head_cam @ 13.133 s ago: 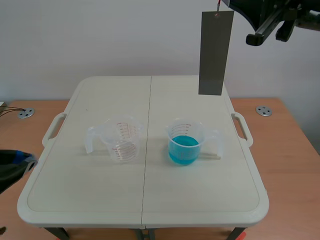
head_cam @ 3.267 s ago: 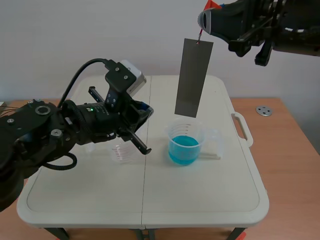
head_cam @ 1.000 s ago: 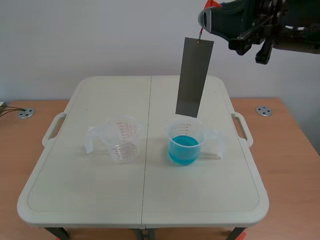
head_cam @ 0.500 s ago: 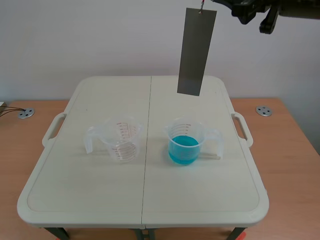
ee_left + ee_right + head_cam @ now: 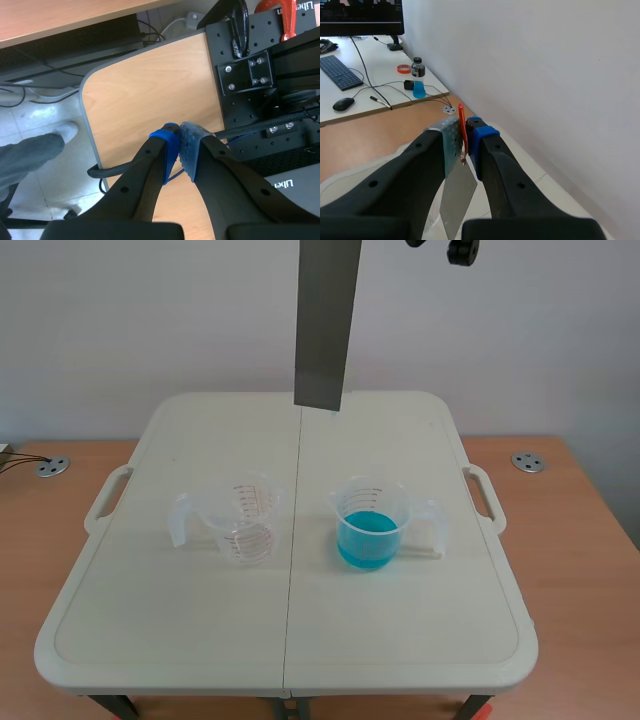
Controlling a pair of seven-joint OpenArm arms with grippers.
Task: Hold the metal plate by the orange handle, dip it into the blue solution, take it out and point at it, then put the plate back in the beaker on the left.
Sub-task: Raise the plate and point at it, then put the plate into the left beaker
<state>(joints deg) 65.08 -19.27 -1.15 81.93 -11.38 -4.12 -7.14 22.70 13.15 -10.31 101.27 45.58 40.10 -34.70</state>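
Right pincer (image 5: 465,134) was clamped on the orange handle (image 5: 461,120). Metal plate (image 5: 326,325) hung upright, high over the tabletop (image 5: 290,640), well above both beakers. Empty beaker (image 5: 245,522) stood left; beaker of blue solution (image 5: 369,527) stood right. Left pincer (image 5: 179,147) was closed, pads touching, holding nothing.
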